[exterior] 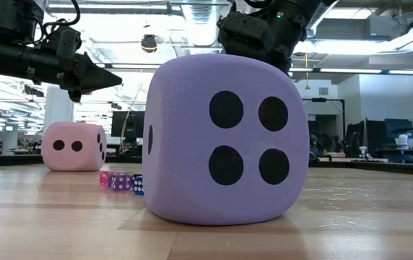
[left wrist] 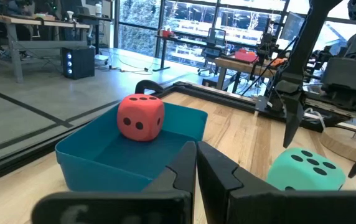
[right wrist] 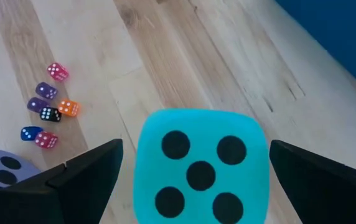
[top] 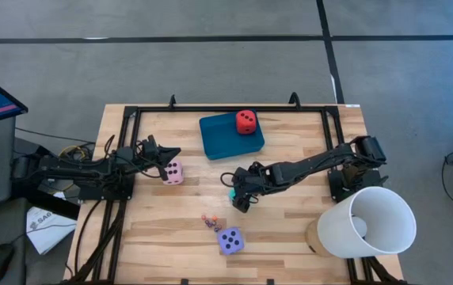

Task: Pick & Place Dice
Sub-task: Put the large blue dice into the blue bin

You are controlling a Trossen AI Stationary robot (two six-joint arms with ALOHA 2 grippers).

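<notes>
A: Where do the four big dice sit?

B: The red die (top: 246,121) lies in the teal tray (top: 220,138) at the far side of the worktop (top: 290,229). The pink die (top: 173,172) rests on the wood just beside the left gripper (top: 165,158). The purple die (top: 230,240) is near the front edge, five pips up, with a cluster of small dice (right wrist: 47,114) close by. The turquoise die (right wrist: 200,165) lies mid-worktop, under the right gripper (top: 238,198).

A: And the fingers?

B: The right fingers (right wrist: 81,174) are spread wide on either side of the turquoise die, not touching it. The left fingers (left wrist: 190,171) are pressed together, holding nothing, pointing towards the tray.

A: Anything else there?

B: A white lampshade (top: 367,222) lies at the worktop's right front corner.
</notes>
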